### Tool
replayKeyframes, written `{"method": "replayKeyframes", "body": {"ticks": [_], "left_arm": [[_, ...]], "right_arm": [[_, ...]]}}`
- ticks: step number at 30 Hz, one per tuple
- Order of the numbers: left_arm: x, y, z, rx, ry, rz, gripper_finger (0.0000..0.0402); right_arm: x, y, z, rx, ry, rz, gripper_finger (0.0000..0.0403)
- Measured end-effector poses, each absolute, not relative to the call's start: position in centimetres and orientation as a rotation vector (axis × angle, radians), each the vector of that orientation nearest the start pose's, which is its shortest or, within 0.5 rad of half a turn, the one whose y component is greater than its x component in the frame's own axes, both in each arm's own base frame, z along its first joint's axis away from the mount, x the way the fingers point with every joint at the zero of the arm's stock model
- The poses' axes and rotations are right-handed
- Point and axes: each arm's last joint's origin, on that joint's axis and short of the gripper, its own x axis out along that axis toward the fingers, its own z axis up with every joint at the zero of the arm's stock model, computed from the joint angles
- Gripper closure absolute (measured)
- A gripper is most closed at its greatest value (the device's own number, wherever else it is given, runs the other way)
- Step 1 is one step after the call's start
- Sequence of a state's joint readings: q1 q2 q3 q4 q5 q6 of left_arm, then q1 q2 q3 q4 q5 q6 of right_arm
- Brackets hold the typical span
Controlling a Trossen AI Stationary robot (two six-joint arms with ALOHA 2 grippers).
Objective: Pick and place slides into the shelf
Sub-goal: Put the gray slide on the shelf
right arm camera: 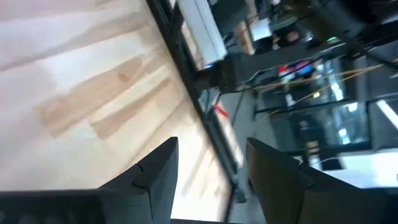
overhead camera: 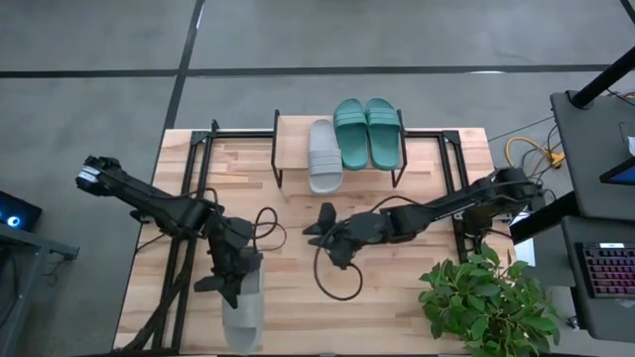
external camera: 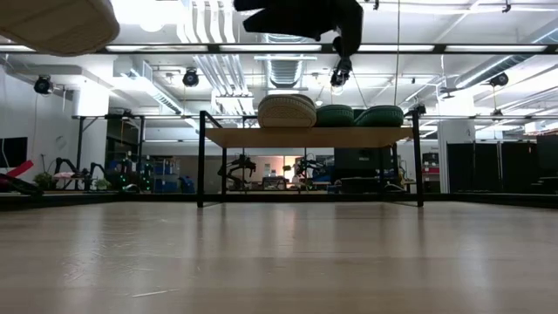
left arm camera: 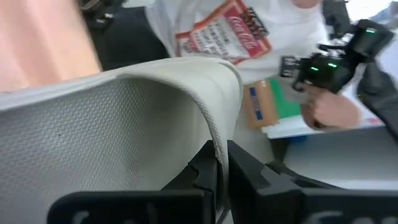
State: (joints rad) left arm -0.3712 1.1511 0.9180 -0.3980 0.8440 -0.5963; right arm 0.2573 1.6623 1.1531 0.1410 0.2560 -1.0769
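One light grey slide [overhead camera: 323, 154] and two teal slides [overhead camera: 367, 132] rest sole-down on the shelf [overhead camera: 290, 134] at the table's far middle; the low view shows them side by side on its plank [external camera: 309, 137]. A second grey slide [overhead camera: 243, 309] hangs over the table's near left, high at the low view's upper left [external camera: 57, 22], with my left gripper [overhead camera: 226, 288] shut on it. My right gripper [overhead camera: 317, 226] hovers open above the table's middle, just in front of the shelf, with only bare wood between its fingers [right arm camera: 155, 177]. My left gripper pinches the thin edge of the grey slide's strap [left arm camera: 219, 134] between its two fingers [left arm camera: 202, 174]. The strap's curve rises away from the fingers. The slide is lifted clear of the table and tilted.
Black metal rails lie on the table at the left [overhead camera: 193, 178] and right [overhead camera: 458, 169]. Loose black cables [overhead camera: 337, 283] loop at the middle. A potted plant [overhead camera: 486, 302] stands at the near right corner. A person's hand [left arm camera: 326, 112] shows beyond the table.
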Motion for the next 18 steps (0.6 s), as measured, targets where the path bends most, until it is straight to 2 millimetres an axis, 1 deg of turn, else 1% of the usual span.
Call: {"method": "replayKeyframes", "body": {"ticks": [3, 6, 9, 13, 15, 18], "left_arm": [[20.7, -10.1, 30.0, -0.658, 1.012, -0.905, 0.0402], [20.7, -9.5, 30.9, -0.644, 0.966, -0.89, 0.0401], [20.8, -8.5, 31.6, -0.647, 0.914, -0.853, 0.0401], [20.5, -6.8, 31.8, -0.655, 0.882, -0.743, 0.0401], [20.4, -6.1, 31.9, -0.656, 0.869, -0.713, 0.0401], [20.3, -5.3, 32.3, -0.665, 0.833, -0.685, 0.0401]], "right_arm": [[36.9, 9.0, 26.9, -1.115, 0.372, 0.214, 0.0225], [36.9, 9.3, 27.2, -1.075, 0.361, 0.238, 0.0225], [36.8, 9.5, 27.5, -1.011, 0.327, 0.284, 0.0225], [36.5, 9.8, 28.1, -0.918, 0.312, 0.272, 0.0225], [36.4, 10.1, 28.2, -0.912, 0.309, 0.277, 0.0225], [36.2, 10.9, 28.2, -0.958, 0.295, 0.305, 0.0228]]}}
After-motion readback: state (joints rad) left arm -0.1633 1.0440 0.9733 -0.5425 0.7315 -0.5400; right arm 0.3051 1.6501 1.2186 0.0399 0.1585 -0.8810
